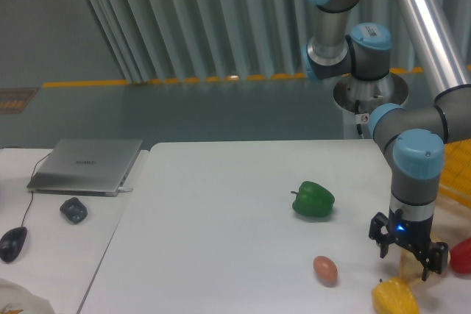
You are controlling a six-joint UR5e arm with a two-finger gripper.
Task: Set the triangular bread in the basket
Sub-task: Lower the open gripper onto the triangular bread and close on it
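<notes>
My gripper hangs straight down at the front right of the white table. Its jaws are spread wide. The triangular bread, pale tan, lies on the table between and under the fingers, mostly hidden by them. I cannot tell whether the fingers touch it. The basket, yellow-orange with latticed sides, is cut off by the right edge, behind my forearm.
A yellow bell pepper lies just in front of the gripper. A red item sits at its right, a pinkish egg to its left, and a green bell pepper farther back. A laptop and mouse are at the left.
</notes>
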